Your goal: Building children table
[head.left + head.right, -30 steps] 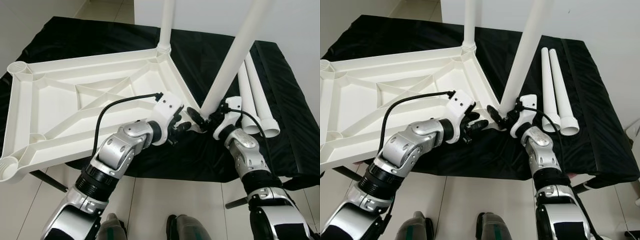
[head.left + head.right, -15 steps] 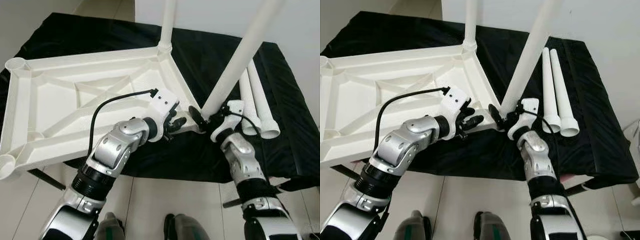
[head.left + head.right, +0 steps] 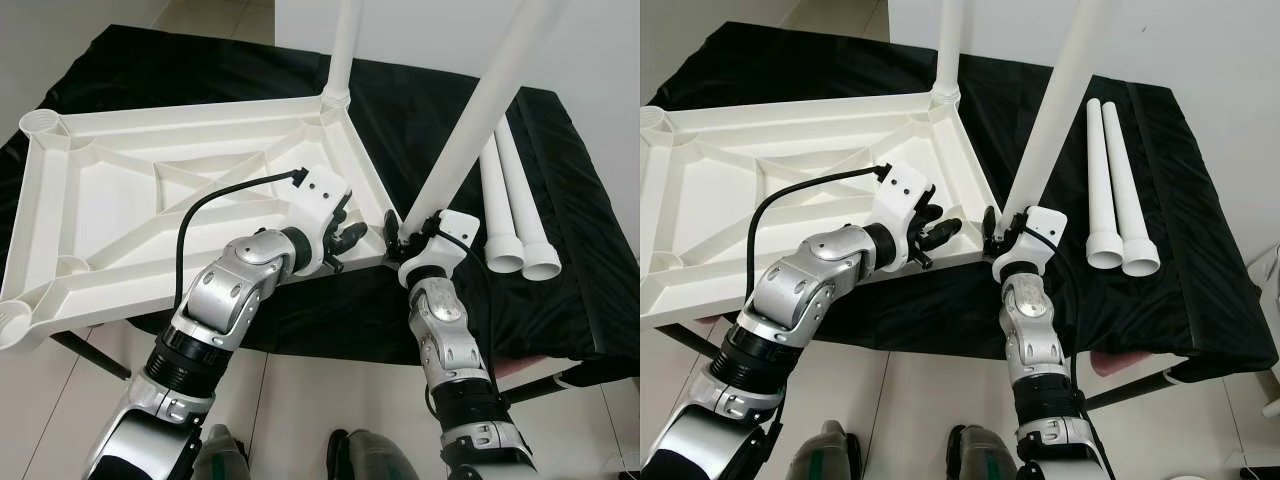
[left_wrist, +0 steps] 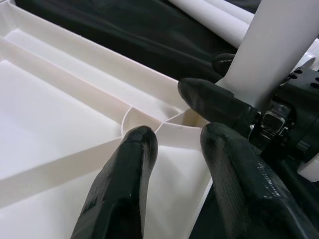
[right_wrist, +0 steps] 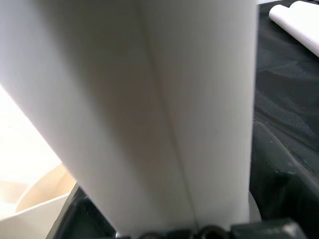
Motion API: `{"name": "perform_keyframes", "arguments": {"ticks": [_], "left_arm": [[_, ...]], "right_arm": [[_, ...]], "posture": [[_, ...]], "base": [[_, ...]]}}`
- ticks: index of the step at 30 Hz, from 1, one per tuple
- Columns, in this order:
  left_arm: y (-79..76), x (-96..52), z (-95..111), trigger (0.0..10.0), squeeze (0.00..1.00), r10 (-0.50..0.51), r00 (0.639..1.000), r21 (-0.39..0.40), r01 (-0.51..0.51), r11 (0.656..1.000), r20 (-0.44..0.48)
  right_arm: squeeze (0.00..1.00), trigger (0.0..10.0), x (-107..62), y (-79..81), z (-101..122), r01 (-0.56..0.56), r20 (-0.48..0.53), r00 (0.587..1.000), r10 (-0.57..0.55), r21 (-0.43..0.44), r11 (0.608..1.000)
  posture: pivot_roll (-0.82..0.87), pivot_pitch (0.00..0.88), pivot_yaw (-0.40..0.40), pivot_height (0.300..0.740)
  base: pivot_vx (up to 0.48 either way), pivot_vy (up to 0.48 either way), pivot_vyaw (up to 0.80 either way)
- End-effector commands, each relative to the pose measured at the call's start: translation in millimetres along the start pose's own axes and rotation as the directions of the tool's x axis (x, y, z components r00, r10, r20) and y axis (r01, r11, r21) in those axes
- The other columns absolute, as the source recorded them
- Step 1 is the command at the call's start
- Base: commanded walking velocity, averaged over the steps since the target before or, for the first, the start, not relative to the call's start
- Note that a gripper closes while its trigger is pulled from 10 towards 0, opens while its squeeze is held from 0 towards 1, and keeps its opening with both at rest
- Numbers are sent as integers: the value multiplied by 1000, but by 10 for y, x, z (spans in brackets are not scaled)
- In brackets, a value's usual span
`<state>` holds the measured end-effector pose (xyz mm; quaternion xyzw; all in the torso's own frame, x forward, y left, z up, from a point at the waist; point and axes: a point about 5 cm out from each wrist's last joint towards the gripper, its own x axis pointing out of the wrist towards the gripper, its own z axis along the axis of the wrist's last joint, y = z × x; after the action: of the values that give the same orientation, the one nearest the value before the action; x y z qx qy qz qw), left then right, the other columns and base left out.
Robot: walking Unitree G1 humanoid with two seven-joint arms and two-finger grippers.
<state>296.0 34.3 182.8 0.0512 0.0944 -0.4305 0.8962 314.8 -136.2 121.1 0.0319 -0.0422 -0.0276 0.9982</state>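
Tabletop [image 3: 150,215] corner overhangs table edge; right gripper [image 3: 403,232] clamps leg [image 3: 470,130].

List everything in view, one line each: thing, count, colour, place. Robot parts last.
Tabletop: one, white, upside down on the black cloth.
Fitted leg: one, white, upright in the far corner socket.
Held leg: one, white, tilted, lower end at the near right corner.
Spare legs: two, white, lying side by side at right.
Cloth: one, black, covering the work surface.
Left pincer: open, at the tabletop's near right corner.
Right pincer: shut on the held leg.
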Motion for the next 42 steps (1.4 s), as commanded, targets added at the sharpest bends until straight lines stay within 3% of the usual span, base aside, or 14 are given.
{"name": "perform_keyframes", "arguments": {"ticks": [1,4,5,7,8,18,19,22,33,34,38,39,41,42], "left_arm": [[-1,-1,-25,10000,0,29,1000,-5,-29,1000,-6],[-17,0,-40,10000,0,29,1000,-12,-29,1000,-7],[-34,3,-53,10000,0,28,1000,-18,-28,999,-9],[-34,3,-53,10000,0,28,1000,-18,-28,999,-9],[-43,8,-60,10000,0,29,1000,-21,-29,999,-10],[-57,55,-35,10000,0,35,999,-13,-35,999,-1],[-66,62,-31,10000,0,32,999,-10,-32,999,0],[-86,73,-23,10000,0,20,1000,-2,-20,1000,0],[-103,84,-8,10000,0,2,1000,10,-2,1000,3],[-114,70,-16,10000,0,-6,1000,15,6,1000,0],[-131,43,-29,10000,0,-20,1000,25,21,999,-4],[-143,23,-35,10000,0,-34,999,33,34,999,-7],[-152,12,-42,10000,0,-44,999,39,44,998,-10],[-162,5,-49,10000,0,-53,999,45,53,998,-15]], "right_arm": [[0,0,-59,-77,-172,47,-85,995,-48,-17,999],[0,0,-64,-80,-176,48,-91,995,-49,-16,999],[0,10000,-63,-62,-151,18,-76,997,-18,3,1000],[0,10000,-63,-62,-151,18,-76,997,-18,3,1000],[1000,10000,-65,-41,-106,-1,-52,999,1,4,1000],[1000,10000,39,-116,96,-136,38,990,134,32,990],[0,10000,73,-116,133,-205,43,978,204,40,978],[0,10000,159,-122,229,-364,56,930,363,4,931],[0,10000,278,-188,321,-524,24,850,527,-72,849],[0,8745,284,-207,311,-553,2,832,555,-91,828],[0,10000,279,-236,283,-587,-29,809,588,-107,802],[0,5176,274,-258,262,-596,-43,802,595,-114,795],[0,5176,268,-272,243,-605,-54,796,603,-111,789],[0,0,261,-292,220,-617,-72,787,613,-116,779]], "posture": [[-27,45,-50,740],[-26,40,-50,740],[-25,33,-47,740],[-25,33,-47,740],[-27,28,-48,740],[-13,0,-51,740],[-12,0,-48,740],[-15,0,-41,740],[-20,0,-40,740],[-17,0,-44,740],[-13,0,-46,740],[-13,0,-45,740],[-13,0,-45,740],[-12,0,-46,740]], "base": [[0,0,0],[0,0,0],[0,0,0],[0,0,0],[0,0,0],[0,0,0],[0,0,0],[0,0,0],[0,0,0],[0,0,0],[0,0,0],[0,0,0],[0,0,0],[0,0,0]]}}
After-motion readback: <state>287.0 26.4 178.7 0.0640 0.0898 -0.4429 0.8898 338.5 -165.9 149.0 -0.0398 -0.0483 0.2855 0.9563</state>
